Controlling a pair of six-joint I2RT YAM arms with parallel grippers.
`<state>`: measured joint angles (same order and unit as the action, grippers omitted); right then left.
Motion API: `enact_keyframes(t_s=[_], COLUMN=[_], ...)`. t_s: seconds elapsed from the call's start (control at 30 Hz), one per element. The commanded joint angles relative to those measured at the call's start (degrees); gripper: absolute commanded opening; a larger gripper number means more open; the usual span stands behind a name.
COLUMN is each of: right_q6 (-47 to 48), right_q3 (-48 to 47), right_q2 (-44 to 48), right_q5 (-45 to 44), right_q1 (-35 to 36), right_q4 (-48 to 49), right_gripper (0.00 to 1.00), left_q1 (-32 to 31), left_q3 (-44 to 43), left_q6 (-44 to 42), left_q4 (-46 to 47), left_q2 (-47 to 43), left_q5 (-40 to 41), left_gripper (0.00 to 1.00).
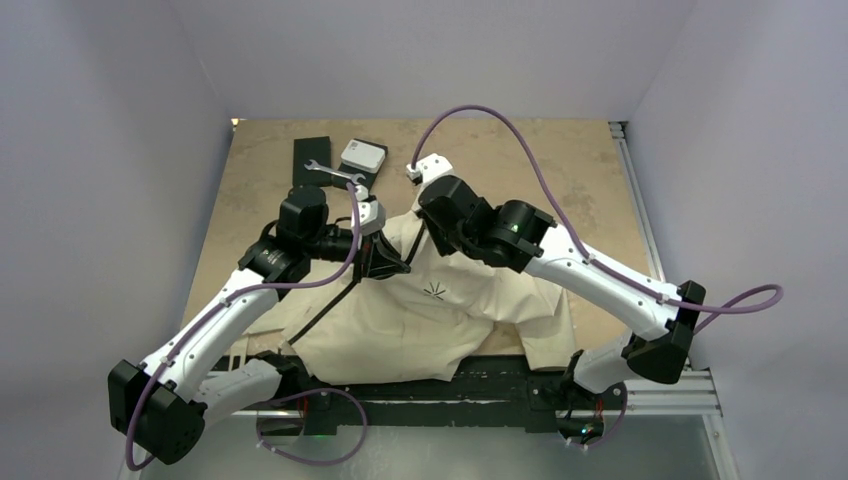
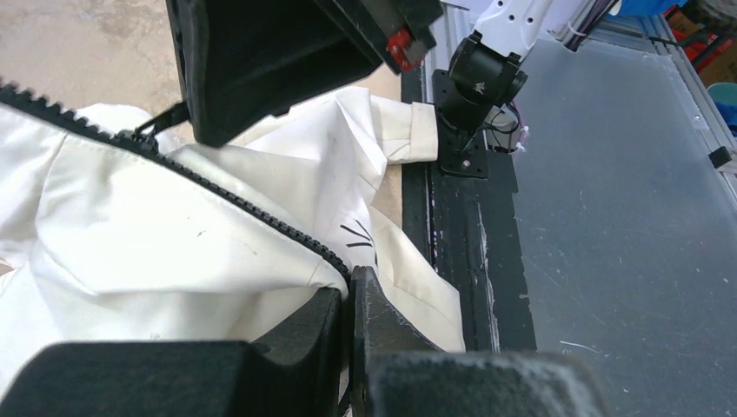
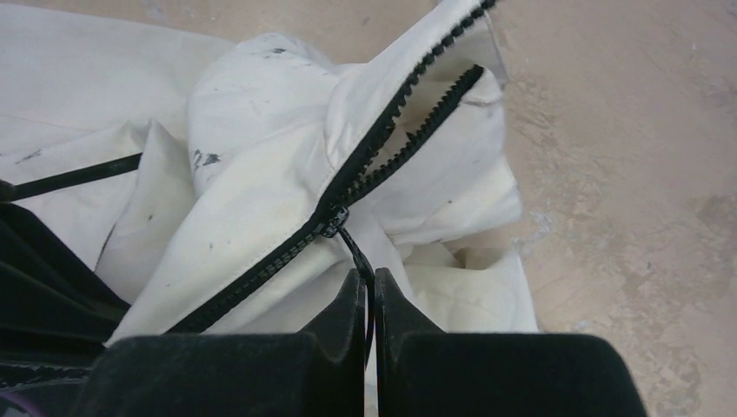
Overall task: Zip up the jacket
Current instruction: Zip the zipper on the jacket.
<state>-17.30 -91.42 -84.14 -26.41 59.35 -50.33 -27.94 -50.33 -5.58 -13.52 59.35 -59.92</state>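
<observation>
The cream jacket (image 1: 430,310) lies spread on the table between the two arms, its hem at the near edge. In the right wrist view the black zipper is joined below the slider (image 3: 335,221) and splits open above it toward the collar. My right gripper (image 3: 369,276) is shut on the thin black pull tab hanging from the slider. My left gripper (image 2: 350,282) is shut on the jacket's (image 2: 174,252) front edge, right at the zipper teeth (image 2: 261,213). From above, both grippers, left (image 1: 400,266) and right (image 1: 428,232), meet at the jacket's upper front.
A wrench (image 1: 335,175), a white box (image 1: 362,155) and a black pad (image 1: 312,160) lie behind the jacket. A black strip (image 1: 500,375) runs along the near table edge, with the right arm's base (image 2: 474,95) on it. The dark zipper (image 3: 78,178) crosses the fabric.
</observation>
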Motion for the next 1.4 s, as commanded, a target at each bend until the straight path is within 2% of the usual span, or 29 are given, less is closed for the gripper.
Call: enact_keyframes(t_s=[0.0, 0.27, 0.73, 0.77, 0.8, 0.87, 0.9, 0.93, 1.0, 1.07, 1.2, 1.27, 1.37], right_q6=[5.7, 12.3, 19.2, 19.2, 19.1, 19.0, 18.9, 18.4, 17.8, 16.3, 14.2, 12.5, 9.8], right_q3=[-4.5, -8.6, -10.0, -9.4, -8.7, -7.4, -6.9, -7.3, -11.1, -18.2, -31.2, -32.2, -24.4], right_q2=[0.3, -3.0, -2.6, -2.5, -2.3, -1.7, -1.4, -1.5, -3.1, -6.2, -11.1, -11.5, -9.3], right_q5=[-5.2, -6.9, -9.6, -10.3, -10.1, -8.0, -6.7, -4.9, -0.7, -0.2, 2.3, 5.3, 14.2], right_q1=[-4.0, -9.9, -21.3, -21.7, -22.6, -25.0, -26.7, -28.7, -34.7, -39.7, -47.7, -48.0, -44.2], right_q4=[-0.8, -1.9, 8.0, 8.5, 9.2, 11.9, 14.0, 15.7, 18.3, 19.6, 21.1, 22.3, 24.9], right_gripper=[0.0, 0.0, 0.0, 0.0, 0.0, 0.0, 0.0, 0.0, 0.0, 0.0, 0.0, 0.0, 0.0], left_q1=[-0.8, -1.3, -1.8, -1.8, -1.8, -1.8, -1.7, -1.6, -1.2, -0.8, 0.6, 2.2, 4.0], left_q3=[0.5, 1.1, 0.9, 0.9, 0.8, 0.5, -0.6, -3.0, -7.7, -12.6, -28.9, -35.8, -37.5], left_q6=[-0.2, -0.1, 0.4, 0.5, 1.1, 4.6, 4.9, 4.5, 2.4, -1.0, -5.0, -5.8, -4.5], left_q4=[0.2, 0.1, 0.0, 0.2, 0.8, 4.1, 5.4, 5.7, 5.7, 3.9, -10.1, -15.0, -13.1], left_q2=[-1.5, -1.7, -1.9, -1.9, -1.8, -1.3, -0.4, 0.8, 3.7, 6.7, 18.1, 22.7, 23.6], left_q5=[-2.8, -2.5, -1.3, -0.3, 1.6, 9.4, 13.4, 16.7, 21.6, 25.6, 36.0, 40.6, 44.7], left_gripper=[0.0, 0.0, 0.0, 0.03, 0.2, 0.64, 0.75, 0.81, 0.85, 0.88, 0.91, 0.92, 0.94])
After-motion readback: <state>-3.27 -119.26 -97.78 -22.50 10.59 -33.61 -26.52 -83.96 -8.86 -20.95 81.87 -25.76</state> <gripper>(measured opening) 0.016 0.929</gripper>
